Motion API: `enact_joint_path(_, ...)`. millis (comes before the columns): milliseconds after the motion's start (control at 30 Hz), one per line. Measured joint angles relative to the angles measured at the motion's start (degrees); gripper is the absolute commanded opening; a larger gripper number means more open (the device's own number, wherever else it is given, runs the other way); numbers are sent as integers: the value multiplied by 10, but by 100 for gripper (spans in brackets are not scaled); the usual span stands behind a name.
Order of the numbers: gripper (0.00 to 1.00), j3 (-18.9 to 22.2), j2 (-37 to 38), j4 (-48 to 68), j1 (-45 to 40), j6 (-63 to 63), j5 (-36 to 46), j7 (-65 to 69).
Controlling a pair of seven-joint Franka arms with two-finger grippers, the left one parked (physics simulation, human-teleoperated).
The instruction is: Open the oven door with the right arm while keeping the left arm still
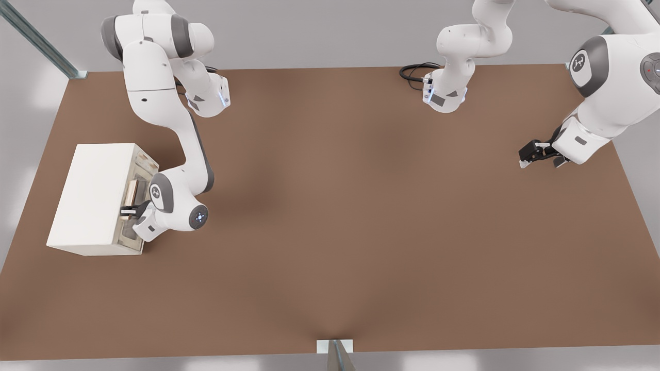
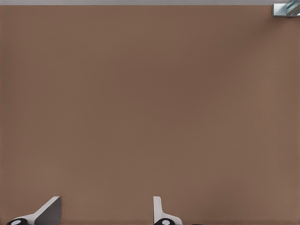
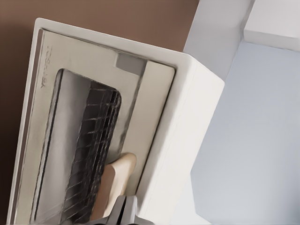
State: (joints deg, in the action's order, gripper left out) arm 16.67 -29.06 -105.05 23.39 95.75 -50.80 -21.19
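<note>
At the tan handle (image 3: 114,182), the claw (image 1: 128,211) sits shut against the oven door (image 3: 70,136).

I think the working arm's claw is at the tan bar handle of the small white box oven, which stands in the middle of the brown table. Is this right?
Not quite. The claw is at the tan bar handle, but the small white box oven stands near the brown table's edge at the front view's left, not in the middle.
</note>
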Motion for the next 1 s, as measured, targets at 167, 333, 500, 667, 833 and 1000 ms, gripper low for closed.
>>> enact_joint_path(167,0,0,-1,0,3,-1,1,-7)
enact_joint_path(333,0,0,-3,1,22,-2,3,-15)
enact_joint_path(500,0,0,4,1,20,-6,1,-12)
enact_joint_path(667,0,0,18,-35,6,-13,-1,-4)
enact_joint_path(833,0,0,19,-45,1,-11,-7,2)
enact_joint_path(1000,0,0,18,-48,0,-13,-14,4)
